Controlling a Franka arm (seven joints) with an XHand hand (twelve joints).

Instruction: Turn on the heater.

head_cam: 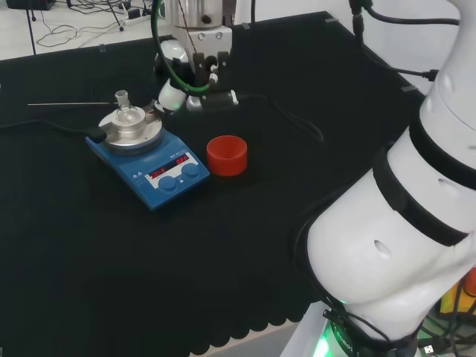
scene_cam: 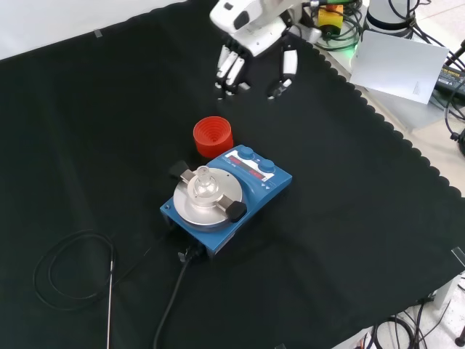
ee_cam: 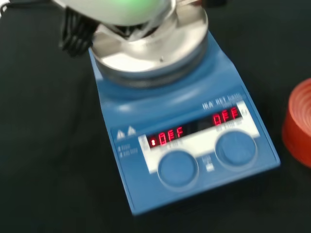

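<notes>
Heater (scene_cam: 225, 200): knobs faced the hand (scene_cam: 251, 47).
Hand hung apart beyond the red cup (scene_cam: 213, 136), fingers spread, holding nothing.

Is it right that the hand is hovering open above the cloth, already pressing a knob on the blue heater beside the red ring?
Not quite. The front view shows the hand open above the cloth, but clear of the heater, touching no knob. The red ring does stand beside the heater.
</notes>
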